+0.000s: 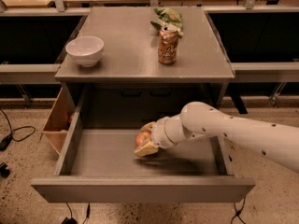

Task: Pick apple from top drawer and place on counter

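Working on the grasp of the apple (141,137) down inside the open top drawer (107,157). Find the fruit right at the end effector (145,142), seemingly nested against its tip, resting on the drawer floor and partly masked by it. Cannot tell whether clenched on the apple or merely cupped around it.

To do this step well: make sure of a firm, centred hold across the widest part before any lift, because round, smooth and apt to roll off to the left if nudged off-centre. Then raise straight up, clearing the low side walls and the front panel just ahead of and below the end effector, before carrying up and back to the table (126,59) above and behind. Set down on bare grey surface, keeping off the white bowl (85,50) up and to the left and the can (168,45) almost directly above and behind, with a green bag (167,17) further back.

Reaching in from the right with the arm (233,129) stretched nearly level over the drawer's right wall, wrist bent down and to the left, tip aimed at the drawer floor
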Controlling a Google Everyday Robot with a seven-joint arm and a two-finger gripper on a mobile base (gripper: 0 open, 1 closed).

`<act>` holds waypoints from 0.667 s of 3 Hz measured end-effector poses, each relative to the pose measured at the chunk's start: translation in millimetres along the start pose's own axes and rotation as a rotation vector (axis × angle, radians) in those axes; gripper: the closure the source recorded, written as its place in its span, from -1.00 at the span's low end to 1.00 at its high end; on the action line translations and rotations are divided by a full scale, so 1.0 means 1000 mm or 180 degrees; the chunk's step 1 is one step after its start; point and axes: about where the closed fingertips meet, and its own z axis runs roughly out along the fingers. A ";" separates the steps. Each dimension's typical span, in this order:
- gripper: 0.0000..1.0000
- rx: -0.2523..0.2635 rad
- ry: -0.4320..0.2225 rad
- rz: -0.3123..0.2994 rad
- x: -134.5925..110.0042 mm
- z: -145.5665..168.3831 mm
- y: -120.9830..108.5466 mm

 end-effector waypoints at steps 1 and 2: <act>0.46 0.0000 0.0000 0.0000 0.000 0.000 0.000; 0.92 -0.0019 0.0045 -0.0053 -0.005 -0.007 0.002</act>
